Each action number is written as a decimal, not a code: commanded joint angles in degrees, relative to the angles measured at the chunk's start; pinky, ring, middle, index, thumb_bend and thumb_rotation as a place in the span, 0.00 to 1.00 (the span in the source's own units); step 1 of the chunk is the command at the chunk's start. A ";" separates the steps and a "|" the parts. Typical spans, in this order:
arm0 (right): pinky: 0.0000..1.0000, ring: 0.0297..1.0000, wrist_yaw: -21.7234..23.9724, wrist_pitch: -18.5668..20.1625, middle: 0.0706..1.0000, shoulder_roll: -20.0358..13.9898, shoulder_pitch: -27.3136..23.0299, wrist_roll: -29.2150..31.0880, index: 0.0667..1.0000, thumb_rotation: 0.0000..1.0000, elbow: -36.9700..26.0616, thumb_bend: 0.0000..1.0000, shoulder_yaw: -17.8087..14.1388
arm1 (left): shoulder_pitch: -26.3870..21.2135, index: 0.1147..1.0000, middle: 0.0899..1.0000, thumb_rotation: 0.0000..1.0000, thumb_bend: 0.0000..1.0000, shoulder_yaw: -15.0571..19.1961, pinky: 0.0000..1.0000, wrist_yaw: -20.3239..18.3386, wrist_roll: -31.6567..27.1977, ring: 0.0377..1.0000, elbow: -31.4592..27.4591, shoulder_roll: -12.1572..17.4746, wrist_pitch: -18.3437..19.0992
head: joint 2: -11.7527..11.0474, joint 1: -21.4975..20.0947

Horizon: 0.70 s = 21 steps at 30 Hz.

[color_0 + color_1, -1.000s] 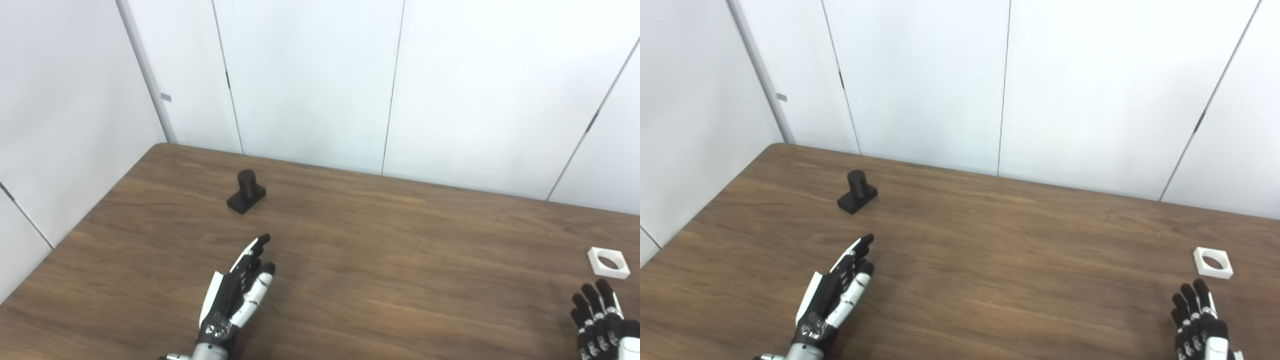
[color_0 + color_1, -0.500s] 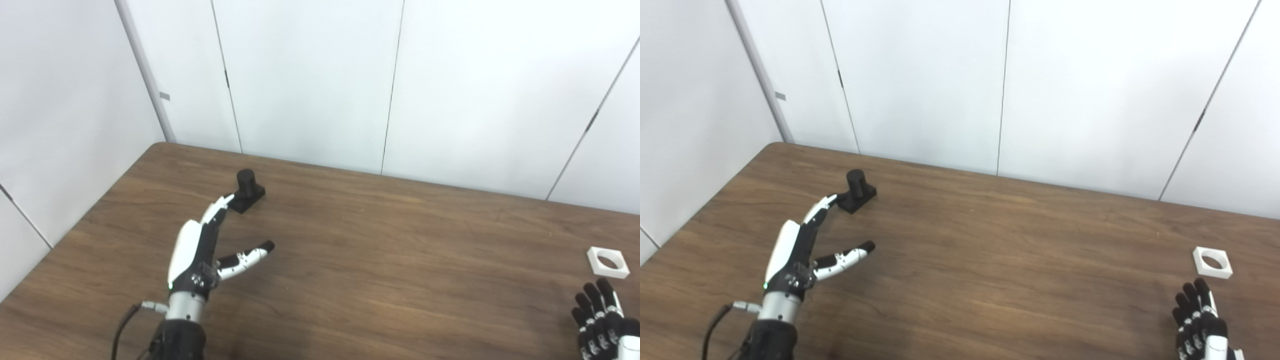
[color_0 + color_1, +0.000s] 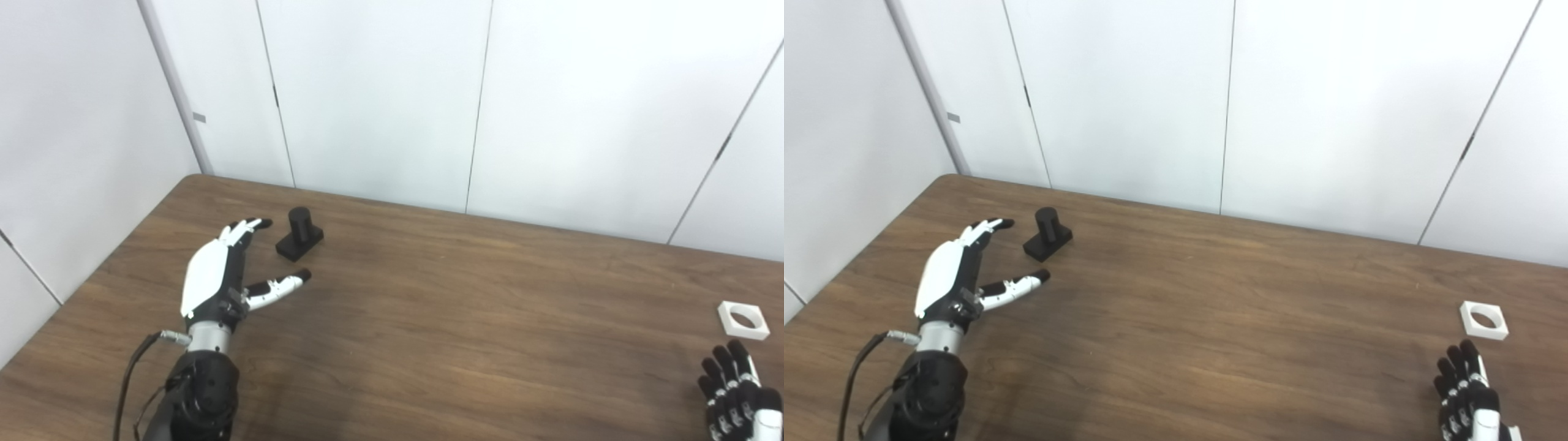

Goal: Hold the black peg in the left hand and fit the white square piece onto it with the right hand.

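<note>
My left hand (image 3: pixel 211 278) hovers with fingers spread, just beside the upright black peg (image 3: pixel 299 233) on the wooden table (image 3: pixel 465 318), nothing between them. My right hand (image 3: pixel 1467 392), fingers apart, rests near the white square piece (image 3: pixel 1483 320); no writing readable

I see my right hand (image 3: pixel 735 392) only partly, because the bottom edge cuts it at the wrist, and its arm is hidden from me.
</note>
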 commanded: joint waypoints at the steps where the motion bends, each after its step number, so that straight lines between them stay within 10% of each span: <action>1: 1.00 1.00 0.52 -1.04 1.00 0.06 2.25 -0.23 1.00 1.00 2.91 0.55 0.30 | -3.17 0.83 0.94 0.40 0.83 -0.32 1.00 0.98 2.18 0.99 0.04 1.59 0.85 | 0.05 0.02; 21: 1.00 0.99 -0.23 -1.21 0.99 0.75 2.31 -2.21 1.00 1.00 2.08 0.52 0.88 | -15.75 0.81 0.94 0.40 0.85 -5.69 1.00 2.26 2.23 0.99 24.02 5.89 1.72 | 0.19 -0.54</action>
